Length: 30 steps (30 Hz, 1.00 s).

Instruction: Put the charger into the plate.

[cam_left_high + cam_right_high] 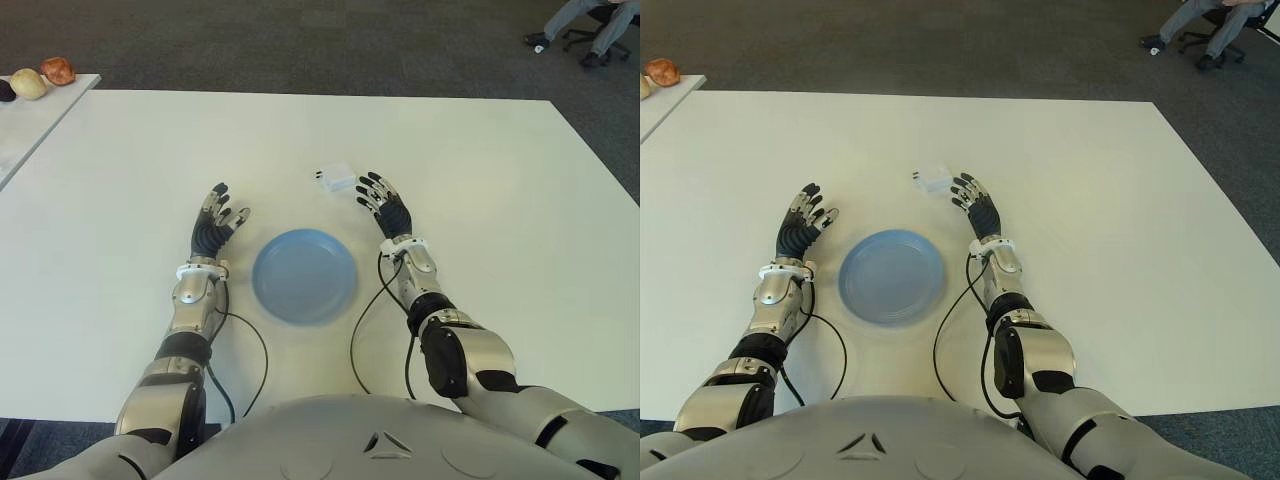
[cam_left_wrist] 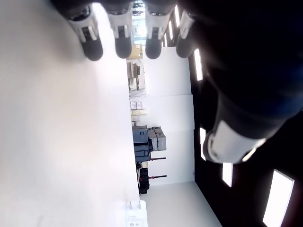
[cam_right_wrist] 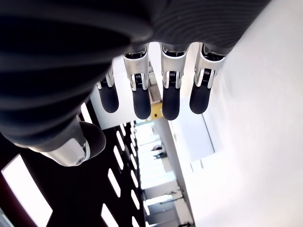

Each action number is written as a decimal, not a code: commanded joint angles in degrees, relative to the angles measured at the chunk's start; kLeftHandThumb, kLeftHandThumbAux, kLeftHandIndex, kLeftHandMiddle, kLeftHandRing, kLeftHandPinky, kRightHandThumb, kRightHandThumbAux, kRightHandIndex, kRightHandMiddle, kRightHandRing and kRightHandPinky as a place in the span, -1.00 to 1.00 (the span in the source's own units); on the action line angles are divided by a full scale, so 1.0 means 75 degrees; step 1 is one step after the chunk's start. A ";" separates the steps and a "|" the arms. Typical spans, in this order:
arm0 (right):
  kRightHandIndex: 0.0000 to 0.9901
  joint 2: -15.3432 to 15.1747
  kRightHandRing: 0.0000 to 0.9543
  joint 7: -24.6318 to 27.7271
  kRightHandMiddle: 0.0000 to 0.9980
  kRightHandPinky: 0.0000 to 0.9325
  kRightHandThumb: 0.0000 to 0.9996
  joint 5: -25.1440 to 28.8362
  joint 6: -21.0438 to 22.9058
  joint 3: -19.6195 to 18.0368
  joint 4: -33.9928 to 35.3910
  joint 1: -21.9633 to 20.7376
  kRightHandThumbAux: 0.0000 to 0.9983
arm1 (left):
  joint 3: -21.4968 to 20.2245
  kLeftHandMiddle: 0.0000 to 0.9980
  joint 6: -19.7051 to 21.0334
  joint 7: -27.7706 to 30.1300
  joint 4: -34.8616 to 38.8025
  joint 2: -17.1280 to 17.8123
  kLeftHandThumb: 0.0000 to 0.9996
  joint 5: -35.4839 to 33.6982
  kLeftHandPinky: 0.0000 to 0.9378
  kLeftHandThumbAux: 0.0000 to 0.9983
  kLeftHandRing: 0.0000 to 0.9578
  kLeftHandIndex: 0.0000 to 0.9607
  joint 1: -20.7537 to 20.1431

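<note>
Lying beside the splayed, empty right hand (image 1: 385, 208), the charger (image 1: 335, 178) shows prongs faintly; left hand (image 1: 216, 226) spread by plate (image 1: 303, 276).

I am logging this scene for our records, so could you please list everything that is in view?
White block-shaped charger: one, white, on the table beyond the plate, just ahead of the right hand's fingertips.
Round blue plate: one, blue, empty, between the two hands.
White table: one, white, in front of the robot.
Side table: one, white, far left, bearing rounded items, orange-brown, pale and dark.
Seated person's legs: far right on dark carpet.
Left hand: one, black fingers spread, left of the plate.
Right hand: one, fingers spread, right of the plate.
</note>
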State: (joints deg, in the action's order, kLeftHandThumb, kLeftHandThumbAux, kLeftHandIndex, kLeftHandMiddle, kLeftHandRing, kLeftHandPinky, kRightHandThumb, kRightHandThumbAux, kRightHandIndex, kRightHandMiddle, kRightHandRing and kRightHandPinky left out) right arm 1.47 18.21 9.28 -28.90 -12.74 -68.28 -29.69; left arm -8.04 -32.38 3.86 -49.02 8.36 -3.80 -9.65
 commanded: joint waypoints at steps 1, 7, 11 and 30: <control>-0.71 -0.0002 -0.65 -0.0239 -0.61 -0.61 -0.96 -0.0096 0.0539 -0.0007 -0.0461 0.0713 0.13 | 0.0042 -0.94 0.0500 0.0053 -0.0527 -0.0132 -1.00 0.0052 -0.86 0.43 -0.94 -0.99 0.0597; -0.70 -0.0035 -0.64 -0.0301 -0.61 -0.60 -0.97 -0.0112 0.0514 -0.0006 -0.0471 0.0659 0.15 | 0.0020 -0.93 0.0516 -0.0020 -0.0795 -0.0126 -1.00 0.0074 -0.87 0.42 -0.93 -0.98 0.0405; -0.68 -0.0041 -0.64 -0.0397 -0.61 -0.59 -0.97 -0.0130 0.0464 0.0003 -0.0444 0.0642 0.17 | 0.0002 -0.93 0.0498 -0.0036 -0.0908 -0.0141 -1.00 0.0063 -0.87 0.41 -0.94 -0.98 0.0310; -0.85 -0.0473 -0.74 -0.4795 -0.77 -0.67 -0.67 -0.3479 -0.0356 0.1327 0.3563 0.0543 0.43 | 0.0021 -0.94 0.0302 -0.0007 -0.1411 -0.0144 -1.00 0.0109 -0.89 0.39 -0.94 -0.99 0.0009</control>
State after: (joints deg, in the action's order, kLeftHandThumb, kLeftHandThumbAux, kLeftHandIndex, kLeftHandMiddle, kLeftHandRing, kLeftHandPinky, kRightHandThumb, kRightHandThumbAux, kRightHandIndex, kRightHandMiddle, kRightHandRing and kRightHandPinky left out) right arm 0.42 -11.99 -10.16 -31.99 -5.24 -45.94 -22.57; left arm -8.44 -34.31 3.85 -54.39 8.88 -3.78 -13.05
